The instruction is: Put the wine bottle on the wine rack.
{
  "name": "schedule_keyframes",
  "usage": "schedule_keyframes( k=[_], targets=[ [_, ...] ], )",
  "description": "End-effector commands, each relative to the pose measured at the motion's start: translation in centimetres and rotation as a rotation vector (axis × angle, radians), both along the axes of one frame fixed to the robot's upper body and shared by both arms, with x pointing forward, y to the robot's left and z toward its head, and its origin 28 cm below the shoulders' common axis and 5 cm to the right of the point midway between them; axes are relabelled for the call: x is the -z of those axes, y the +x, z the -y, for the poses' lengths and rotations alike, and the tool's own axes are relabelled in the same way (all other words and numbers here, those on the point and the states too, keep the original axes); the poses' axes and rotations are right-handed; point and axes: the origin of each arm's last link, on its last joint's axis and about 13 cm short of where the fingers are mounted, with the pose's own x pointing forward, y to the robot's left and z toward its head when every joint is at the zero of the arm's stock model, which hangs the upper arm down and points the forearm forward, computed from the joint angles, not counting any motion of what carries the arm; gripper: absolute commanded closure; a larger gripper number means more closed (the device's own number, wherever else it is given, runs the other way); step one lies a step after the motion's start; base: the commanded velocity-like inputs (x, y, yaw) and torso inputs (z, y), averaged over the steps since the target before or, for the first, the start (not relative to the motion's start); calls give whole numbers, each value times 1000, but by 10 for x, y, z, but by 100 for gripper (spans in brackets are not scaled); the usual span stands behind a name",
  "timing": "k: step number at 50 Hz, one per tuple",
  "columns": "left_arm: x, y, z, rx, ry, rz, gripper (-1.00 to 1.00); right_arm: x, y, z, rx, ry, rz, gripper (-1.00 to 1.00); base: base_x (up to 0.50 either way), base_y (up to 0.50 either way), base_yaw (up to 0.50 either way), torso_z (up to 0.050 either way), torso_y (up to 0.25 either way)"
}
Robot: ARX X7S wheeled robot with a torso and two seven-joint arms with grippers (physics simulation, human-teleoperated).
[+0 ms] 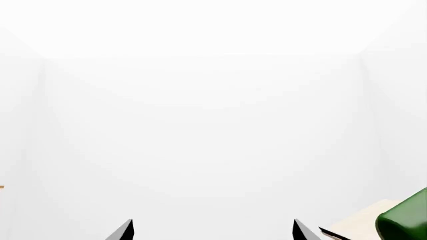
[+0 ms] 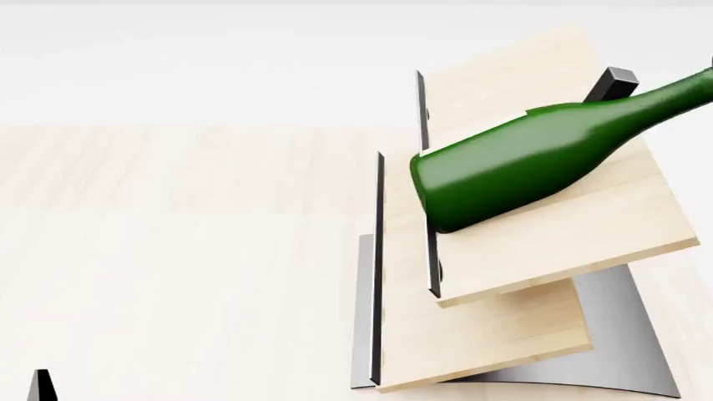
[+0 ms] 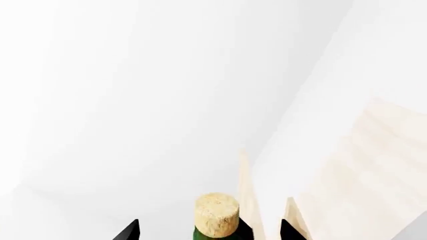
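The dark green wine bottle [image 2: 523,163] lies slanted on the upper board of the wine rack [image 2: 523,83]. Its base rests against the dark edge strip, and its neck runs up and right out of the head view. In the right wrist view the tan cork [image 3: 217,215] and green neck stand between the fingertips of my right gripper [image 3: 208,230], which is open with a gap on each side. My left gripper [image 1: 213,230] is open and empty, to the left of the rack. The bottle's base [image 1: 403,220] and a board edge [image 1: 363,222] show at the corner of its view.
The rack stands on a pale wood table [image 2: 167,234], on a curved grey metal base [image 2: 624,334], with a black peg [image 2: 613,83] behind the bottle. One left fingertip [image 2: 42,384] shows at the head view's bottom left. White walls lie beyond.
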Motion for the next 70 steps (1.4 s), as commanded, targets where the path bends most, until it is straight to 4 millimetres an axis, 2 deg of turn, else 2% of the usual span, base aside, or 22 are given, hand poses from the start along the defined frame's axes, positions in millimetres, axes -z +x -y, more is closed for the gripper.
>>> schedule_keyframes(
  k=[1,28,32,43,52,70],
  targets=[
    [0,0,0,0,1,0,-100,-9,-16,3,28,2,23,-100,0,0,0,0,0],
    [0,0,0,0,1,0,-100,-8,-43,13,124,-82,64,-100,0,0,0,0,0],
    [0,0,0,1,2,0,-100,-4,-46,13,111,-173,84,-100,0,0,0,0,0],
    [0,0,0,1,3,0,-100,7,-52,16,72,-264,84,-100,0,0,0,0,0],
    [-1,0,1,1,4,0,-100,11,-64,14,126,-402,130,-100,0,0,0,0,0],
    [0,-1,1,1,2,2,-100,10,-98,6,349,-657,279,-100,0,0,0,0,0]
  ],
)
